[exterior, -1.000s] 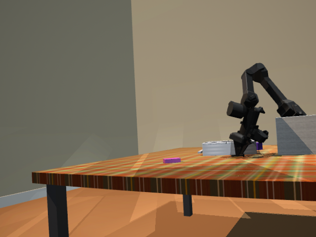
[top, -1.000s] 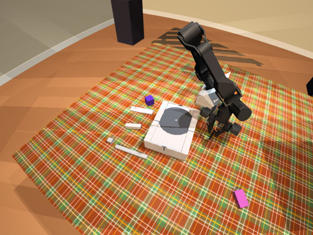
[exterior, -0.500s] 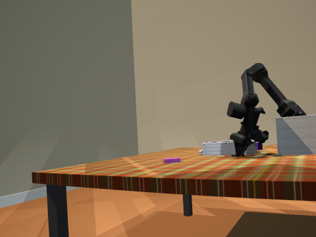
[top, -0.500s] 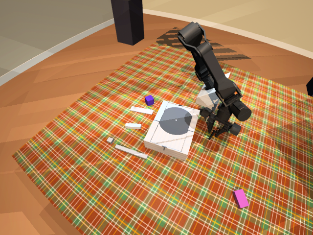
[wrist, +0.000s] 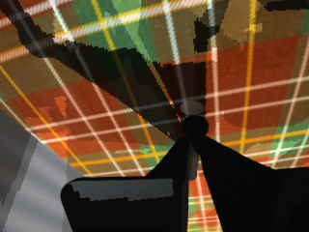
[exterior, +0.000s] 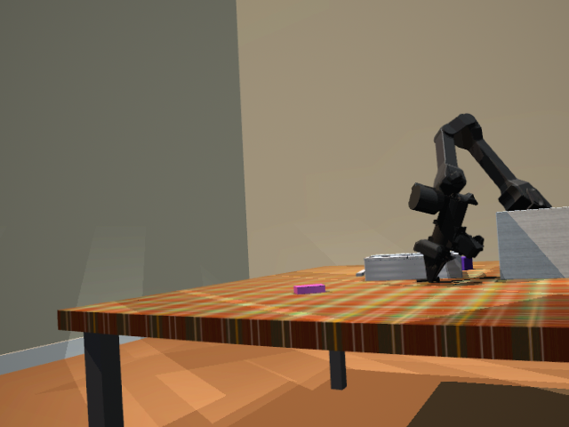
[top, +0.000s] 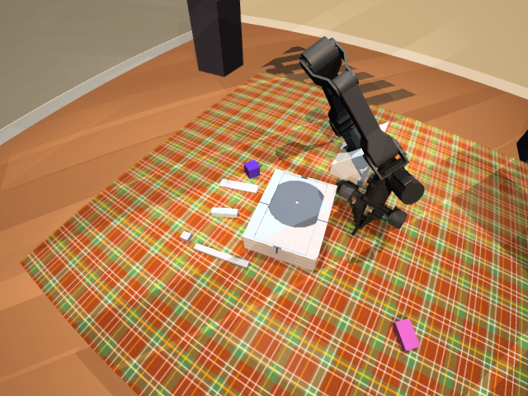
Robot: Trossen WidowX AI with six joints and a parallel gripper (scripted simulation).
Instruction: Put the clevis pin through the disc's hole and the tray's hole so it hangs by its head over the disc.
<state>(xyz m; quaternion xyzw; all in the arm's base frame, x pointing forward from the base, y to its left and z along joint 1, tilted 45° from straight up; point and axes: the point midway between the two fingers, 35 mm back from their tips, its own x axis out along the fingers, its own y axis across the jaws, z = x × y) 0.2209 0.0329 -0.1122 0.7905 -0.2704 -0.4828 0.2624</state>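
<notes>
Claw [top: 355,232] [exterior: 432,279] [wrist: 192,143] pinched on the pin [wrist: 193,164], lower centre of the wrist view, beside the tray. Pin reads as steel: stiff, small, likely light, smooth, may roll or twist between the fingers. Dark round end toward the far side; can't tell for sure if that's the head, poor light. Best hold: shank just below the head, so the tip stays free for the hole. Tray [top: 277,238] [exterior: 390,269], centre of the top view: boxy, pale, streaky brushed metal. Disc [top: 294,191] lies in it, thin, grey, matte, tiny hole. Worktop [top: 170,298] [exterior: 257,308]: orange-green plaid. Pink block [top: 407,334] [exterior: 308,289], lower right in top view, plain matte.
</notes>
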